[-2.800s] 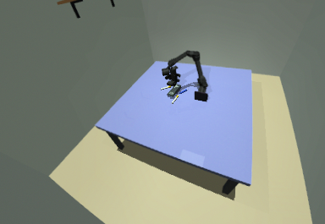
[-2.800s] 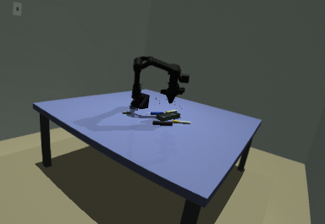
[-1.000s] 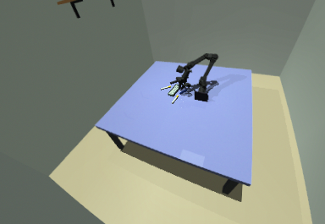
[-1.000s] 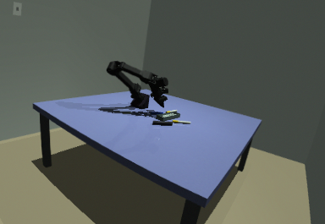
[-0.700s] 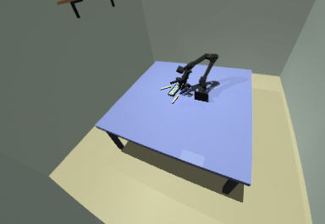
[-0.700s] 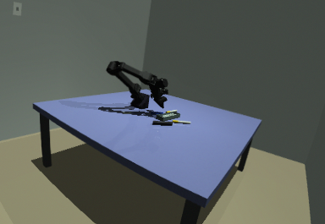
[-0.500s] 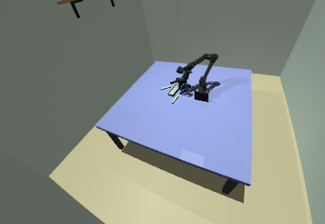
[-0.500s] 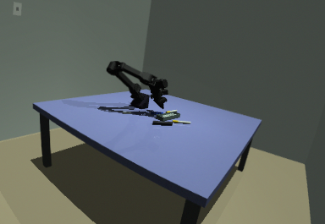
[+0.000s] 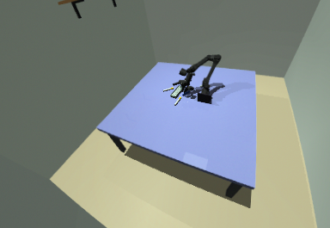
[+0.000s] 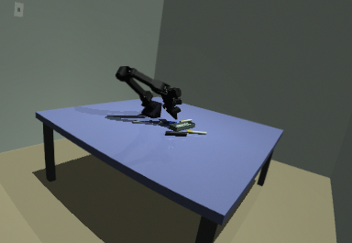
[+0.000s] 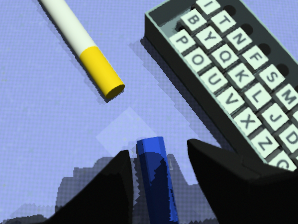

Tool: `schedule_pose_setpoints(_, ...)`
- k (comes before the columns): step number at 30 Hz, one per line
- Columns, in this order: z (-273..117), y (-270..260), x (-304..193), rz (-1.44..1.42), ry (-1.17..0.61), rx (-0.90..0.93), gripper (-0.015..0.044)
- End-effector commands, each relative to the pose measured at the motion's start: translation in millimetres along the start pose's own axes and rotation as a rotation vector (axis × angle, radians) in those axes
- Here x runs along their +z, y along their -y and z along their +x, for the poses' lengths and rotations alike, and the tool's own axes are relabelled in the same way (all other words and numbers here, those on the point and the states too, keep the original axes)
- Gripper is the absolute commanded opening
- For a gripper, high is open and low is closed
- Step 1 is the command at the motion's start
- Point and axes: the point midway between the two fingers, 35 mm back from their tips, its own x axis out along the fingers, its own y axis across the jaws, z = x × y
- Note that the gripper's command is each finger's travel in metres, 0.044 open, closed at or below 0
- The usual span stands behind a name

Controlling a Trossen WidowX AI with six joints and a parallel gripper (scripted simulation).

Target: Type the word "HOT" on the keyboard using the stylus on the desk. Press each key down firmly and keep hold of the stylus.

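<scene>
My gripper (image 11: 158, 152) (image 10: 175, 117) is partly open above the desk. In the wrist view, the blue stylus (image 11: 152, 150) lies between the two black fingers, with a gap on each side; its lower part is in shadow. The stylus also shows as a small blue bit in the exterior view (image 10: 172, 122). The keyboard (image 11: 231, 101) (image 9: 176, 91) (image 10: 182, 126), a dark tray with pale lettered keys, lies beyond the right finger. The O key (image 11: 197, 60) and T key (image 11: 223, 21) show in the wrist view; I cannot make out an H key.
A white marker with a yellow end (image 11: 86, 52) lies left of the keyboard in the wrist view. The top view shows two such markers, one (image 9: 168, 89) left of the keyboard and one (image 9: 177, 101) in front. A black bar (image 10: 176, 134) lies near the keyboard in the exterior view.
</scene>
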Motion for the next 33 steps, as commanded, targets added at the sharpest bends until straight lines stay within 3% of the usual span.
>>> schedule_pose_setpoints(1, 3.4, -2.3, -1.7, -0.006, 0.001, 0.006, 0.015)
schedule_pose_setpoints(33, 22.4, -2.3, -13.3, -0.006, 0.0, 0.006, 0.015)
